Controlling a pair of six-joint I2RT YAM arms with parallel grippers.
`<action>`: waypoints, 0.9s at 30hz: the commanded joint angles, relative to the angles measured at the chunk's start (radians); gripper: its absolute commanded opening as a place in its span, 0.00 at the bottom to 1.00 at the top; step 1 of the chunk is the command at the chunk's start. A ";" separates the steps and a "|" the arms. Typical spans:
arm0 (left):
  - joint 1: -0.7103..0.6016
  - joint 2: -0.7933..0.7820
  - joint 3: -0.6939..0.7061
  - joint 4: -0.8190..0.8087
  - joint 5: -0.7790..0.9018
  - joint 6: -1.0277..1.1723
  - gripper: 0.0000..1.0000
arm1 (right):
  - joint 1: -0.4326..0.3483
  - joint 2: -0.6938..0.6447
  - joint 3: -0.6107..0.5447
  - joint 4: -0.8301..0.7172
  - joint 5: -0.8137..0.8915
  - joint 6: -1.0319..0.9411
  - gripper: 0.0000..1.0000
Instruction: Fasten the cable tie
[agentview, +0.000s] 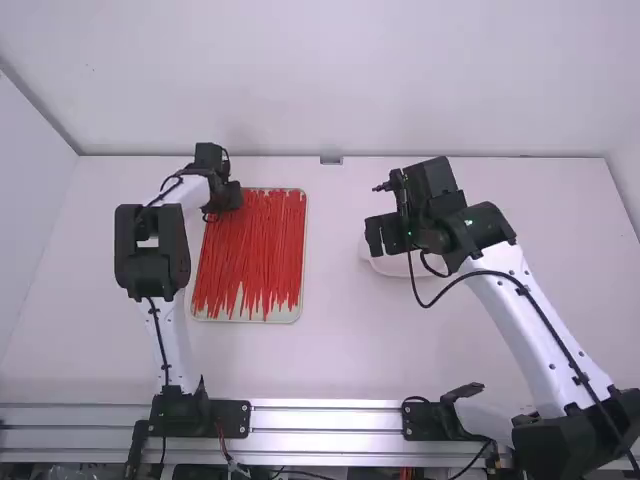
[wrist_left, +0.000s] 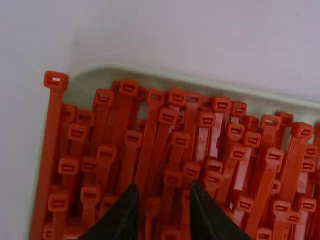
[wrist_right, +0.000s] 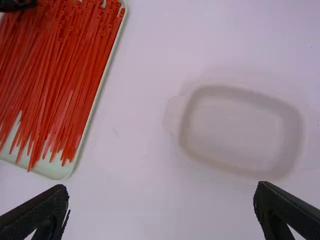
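On the right of the table (agentview: 330, 340), the right gripper (wrist_right: 161, 191) hangs over a pale box (wrist_right: 240, 130) and hides most of it in the high view; its fingers are spread wide. At the left, a tray (agentview: 250, 318) holds a dense pile of red ties (agentview: 250, 250), heads toward the far end. The left gripper (wrist_left: 162, 192) is low at the tray's far left corner, fingers a little apart, tips among the ties; whether they touch one, I cannot tell.
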 joint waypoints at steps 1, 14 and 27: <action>-0.001 0.013 -0.014 -0.002 -0.011 -0.003 0.27 | -0.004 -0.008 0.028 -0.004 0.006 0.001 0.99; -0.001 0.013 -0.027 -0.006 -0.011 -0.005 0.21 | -0.004 -0.008 0.028 -0.003 0.006 0.000 0.99; 0.018 0.013 -0.034 0.000 -0.007 -0.026 0.12 | -0.004 -0.008 0.028 0.000 0.013 0.001 0.99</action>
